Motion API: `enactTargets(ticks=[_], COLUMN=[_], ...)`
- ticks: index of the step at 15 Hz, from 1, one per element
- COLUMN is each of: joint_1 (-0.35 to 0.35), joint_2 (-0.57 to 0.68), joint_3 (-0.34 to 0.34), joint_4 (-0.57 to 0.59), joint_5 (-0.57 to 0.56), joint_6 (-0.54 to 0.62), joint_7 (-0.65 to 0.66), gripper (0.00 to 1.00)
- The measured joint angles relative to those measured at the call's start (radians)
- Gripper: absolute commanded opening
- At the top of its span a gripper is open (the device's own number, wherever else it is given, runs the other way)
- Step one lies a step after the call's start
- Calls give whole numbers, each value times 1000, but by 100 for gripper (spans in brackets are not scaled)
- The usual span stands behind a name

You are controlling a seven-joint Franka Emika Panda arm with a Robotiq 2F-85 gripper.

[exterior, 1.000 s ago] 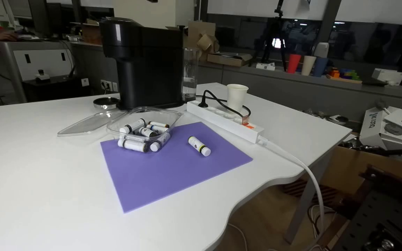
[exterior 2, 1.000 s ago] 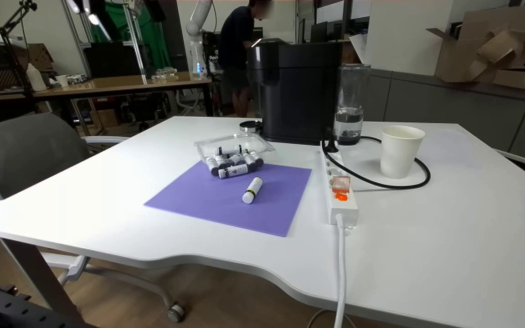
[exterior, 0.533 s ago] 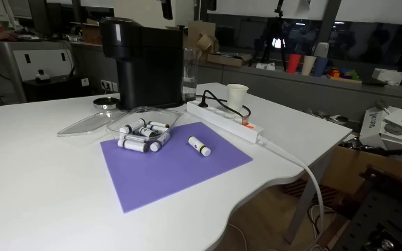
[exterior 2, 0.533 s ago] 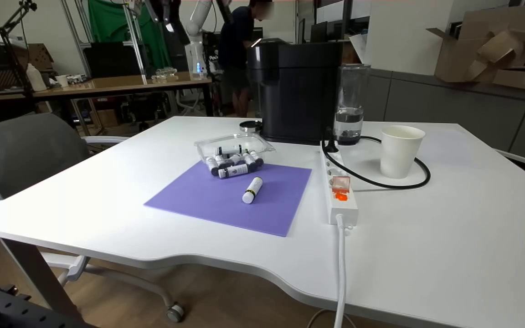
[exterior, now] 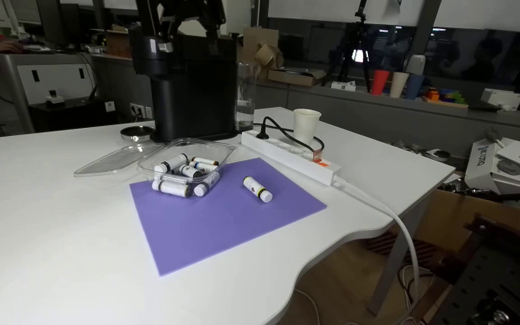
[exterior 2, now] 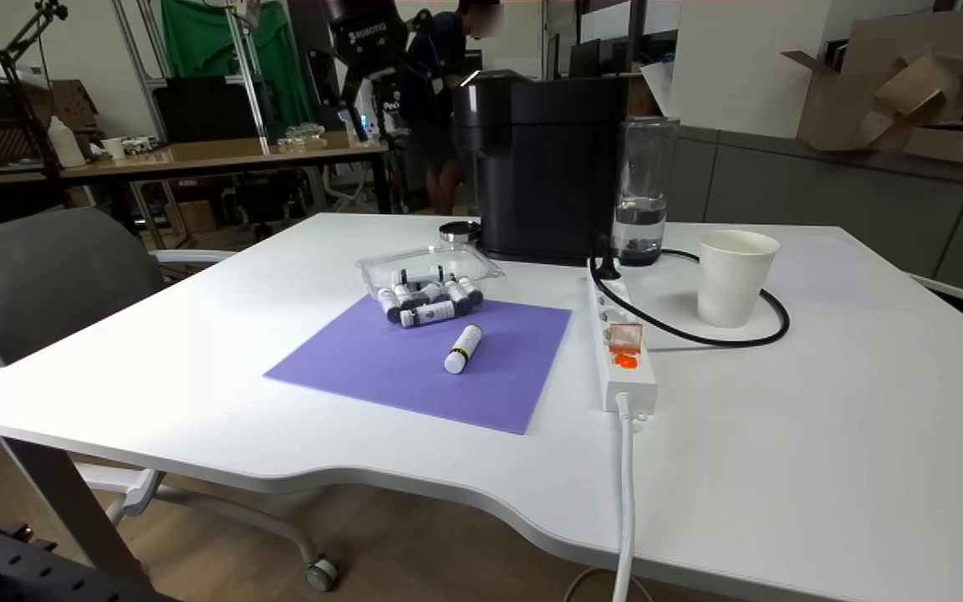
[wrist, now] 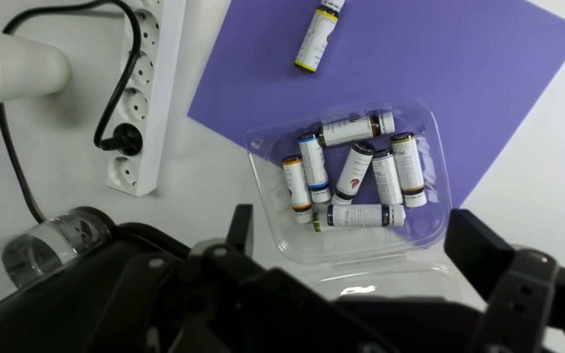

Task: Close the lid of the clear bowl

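Lid [exterior: 118, 160] lies open beside the bowl [wrist: 351, 247], to which it appears to be joined along one edge; closing is judged not yet begun. The gripper [wrist: 353, 230] hangs well above both, touching neither, its fingers [wrist: 476, 252] spread wide and holding nothing. The step in hand is probably the reach for the lid. The next move likely calls for lowering past the free edge, catching it from below, swinging it over the bowl and pressing along the rim. Lid and bowl are thin, glossy, colourless plastic, legible mainly by their glints; the former is flat, the latter shallow with rounded corners. Within the bowl rest cylindrical vials [wrist: 354, 172] with white labels, dark ends and pale caps. Beneath part of the bowl is a smooth purple mat [exterior: 224, 221], which also carries one loose vial [exterior: 257, 188]; the white table [exterior: 61, 225] supports the mat. Farther out stand a tapering white cup [exterior 2: 732, 280] and a blocky black machine [exterior: 192, 104].
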Motion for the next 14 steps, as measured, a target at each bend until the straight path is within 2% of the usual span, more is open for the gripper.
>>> enactTargets(ticks=[2, 5, 8, 14], joint_1=[48, 140, 215, 238], joint_2=[71, 129, 163, 171], joint_3=[-11, -38, -53, -72], joint_4=[61, 81, 80, 80], joint_5=[-77, -215, -239, -266], joint_6=[11, 92, 136, 131], joint_7=[-5, 93, 233, 257], gripper=[100, 100, 100, 100])
